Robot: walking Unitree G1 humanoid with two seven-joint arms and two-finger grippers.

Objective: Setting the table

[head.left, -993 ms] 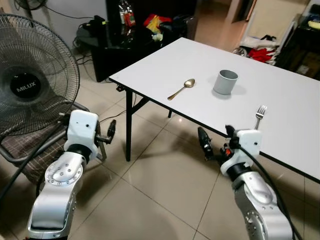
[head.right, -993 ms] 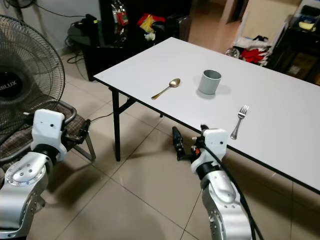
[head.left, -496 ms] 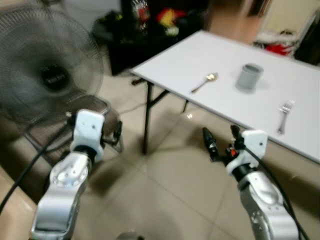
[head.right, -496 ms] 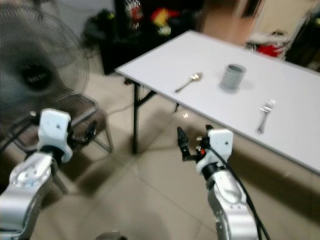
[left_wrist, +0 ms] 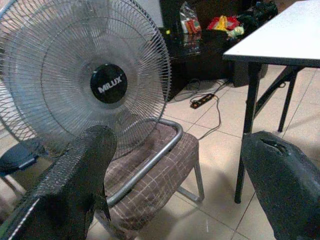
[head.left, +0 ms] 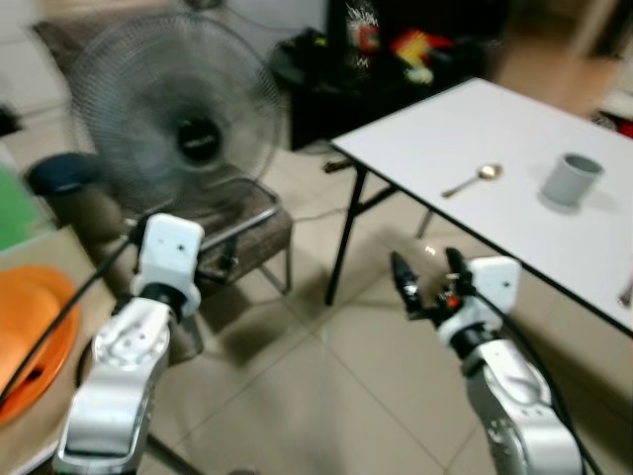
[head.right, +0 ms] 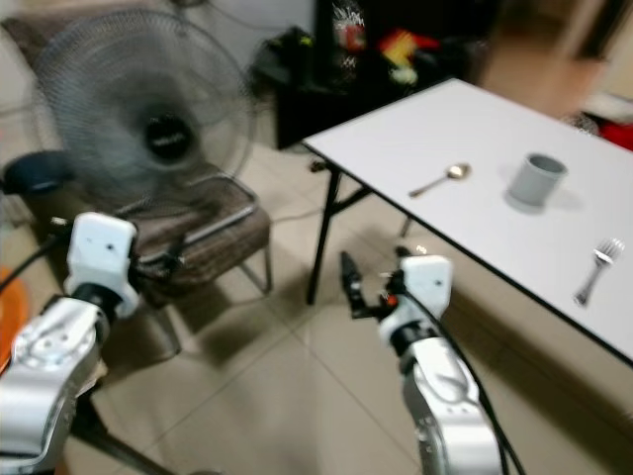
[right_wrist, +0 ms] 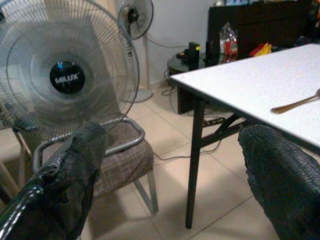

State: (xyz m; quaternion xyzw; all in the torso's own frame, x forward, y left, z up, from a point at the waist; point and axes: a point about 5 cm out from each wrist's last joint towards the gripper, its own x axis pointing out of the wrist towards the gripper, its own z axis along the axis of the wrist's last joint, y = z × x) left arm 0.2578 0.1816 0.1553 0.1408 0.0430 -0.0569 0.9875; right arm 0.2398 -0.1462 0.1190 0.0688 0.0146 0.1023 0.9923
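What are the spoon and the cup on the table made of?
The spoon looks like shiny metal with a golden tint, since it glints in the light. The cup looks like matte grey plastic or ceramic; its dull, even surface leaves that open.

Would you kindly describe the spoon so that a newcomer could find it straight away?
Start at the white table on the right of the room. Near its long front edge, towards the corner closest to the fan, lies the spoon. It is slim and gold-coloured, unlike the grey cup beside it and the silver fork further along.
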